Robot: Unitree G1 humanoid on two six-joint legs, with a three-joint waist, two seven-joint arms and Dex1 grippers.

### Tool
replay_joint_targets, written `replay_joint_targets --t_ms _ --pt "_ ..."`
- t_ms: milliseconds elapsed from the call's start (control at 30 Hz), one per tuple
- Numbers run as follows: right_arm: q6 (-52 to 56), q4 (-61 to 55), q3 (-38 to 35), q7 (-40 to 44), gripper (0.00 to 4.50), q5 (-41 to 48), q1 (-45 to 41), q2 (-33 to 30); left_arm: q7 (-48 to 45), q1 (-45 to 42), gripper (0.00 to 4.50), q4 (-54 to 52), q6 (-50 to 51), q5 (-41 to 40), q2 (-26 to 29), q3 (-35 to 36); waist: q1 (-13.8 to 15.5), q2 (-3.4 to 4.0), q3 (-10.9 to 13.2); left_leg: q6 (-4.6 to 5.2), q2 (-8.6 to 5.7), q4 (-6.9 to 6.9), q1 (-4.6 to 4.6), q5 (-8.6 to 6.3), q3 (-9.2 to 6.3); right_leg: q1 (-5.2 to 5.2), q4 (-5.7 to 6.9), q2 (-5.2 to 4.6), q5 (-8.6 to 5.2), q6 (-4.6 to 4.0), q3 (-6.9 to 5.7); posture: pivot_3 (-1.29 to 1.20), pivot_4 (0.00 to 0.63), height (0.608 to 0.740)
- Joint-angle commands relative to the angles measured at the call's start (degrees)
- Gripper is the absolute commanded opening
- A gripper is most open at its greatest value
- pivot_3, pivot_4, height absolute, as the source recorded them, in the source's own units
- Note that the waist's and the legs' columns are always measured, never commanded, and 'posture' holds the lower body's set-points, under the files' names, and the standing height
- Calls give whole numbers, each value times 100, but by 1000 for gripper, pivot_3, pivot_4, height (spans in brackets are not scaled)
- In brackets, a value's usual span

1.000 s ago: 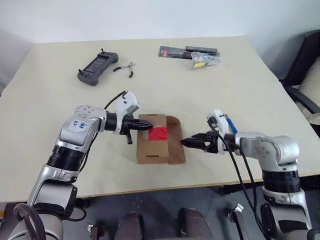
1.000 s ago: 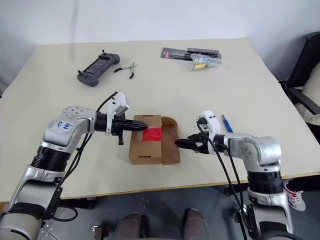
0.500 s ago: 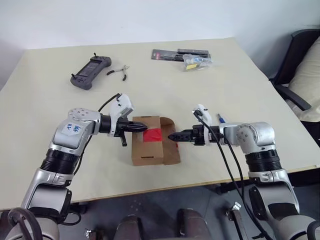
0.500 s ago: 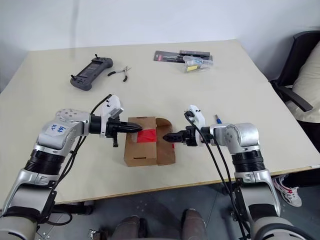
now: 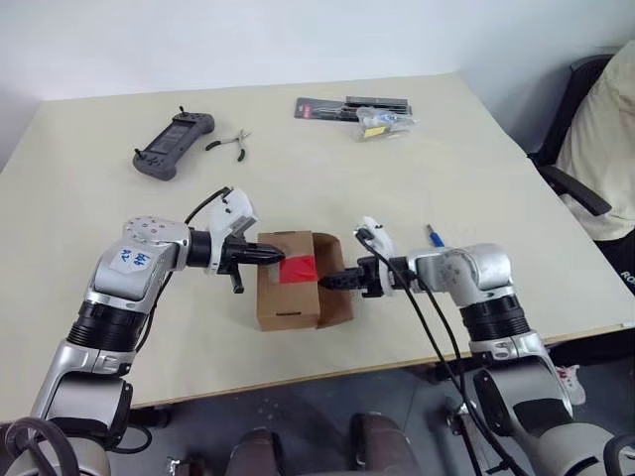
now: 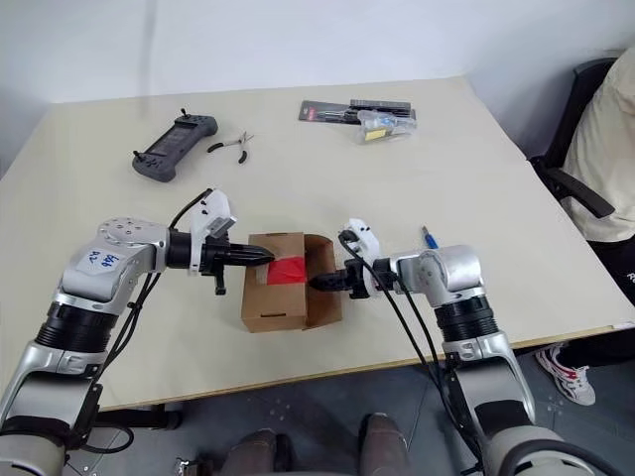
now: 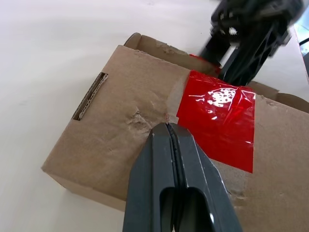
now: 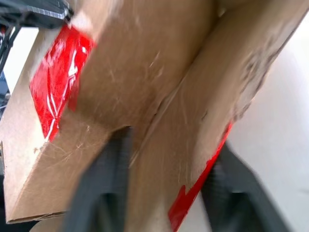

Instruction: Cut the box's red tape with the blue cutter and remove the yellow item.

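The box [image 5: 289, 292] sits near the front edge of the surface [image 5: 417, 188]; the left gripper [image 5: 279, 255] reaches in level from the box's left, fingers [image 7: 175, 159] clenched empty, tips resting on the top beside the red tape [image 5: 299, 268]; the right gripper [image 5: 327, 284] comes in from the box's right, fingers seemingly astride the open flap; the blue cutter [image 5: 434, 235] lies beyond the right forearm.

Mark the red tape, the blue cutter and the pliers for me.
red tape [image 7: 219, 118]: left wrist view, middle of the glossy strip on the box top.
blue cutter [image 6: 428, 237]: right eye view, its slim blue shaft on the table.
pliers [image 5: 234, 145]: left eye view, near the pivot, beside the black controller.
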Motion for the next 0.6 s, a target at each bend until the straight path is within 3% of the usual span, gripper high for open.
replay_joint_targets --t_ms 33,67,200,367,600 --pt "163 20 70 -2 403 56 -36 79 112 184 0 65 162 86 2 -107 1 0 0 0 0 0 0 0 0 0 -1 0 0 0 0 0 150 740" --pt "182 20 46 -26 16 57 -47 85 117 181 0 61 167 84 -3 -108 2 0 0 0 0 0 1 0 0 0 -1 0 0 0 0 0 150 740" --pt "538 -160 -236 -306 16 100 -165 79 167 183 0 43 115 52 -68 -66 37 1 0 0 0 6 -3 0 0 0 -1 0 0 0 1 0 150 740" --pt "1941 -881 -999 -997 16 302 -558 -3 285 195 0 70 -252 -38 -276 180 151 22 13 0 -1 15 -33 0 0 -31 1 0 0 -1 3 0 150 740" --pt "2032 -975 -946 -2329 16 2053 -1107 -786 345 252 0 141 -922 -233 -665 521 235 30 24 3 -2 47 -97 -1 -4 -70 -8 -1 2 1 -5 0 150 740"
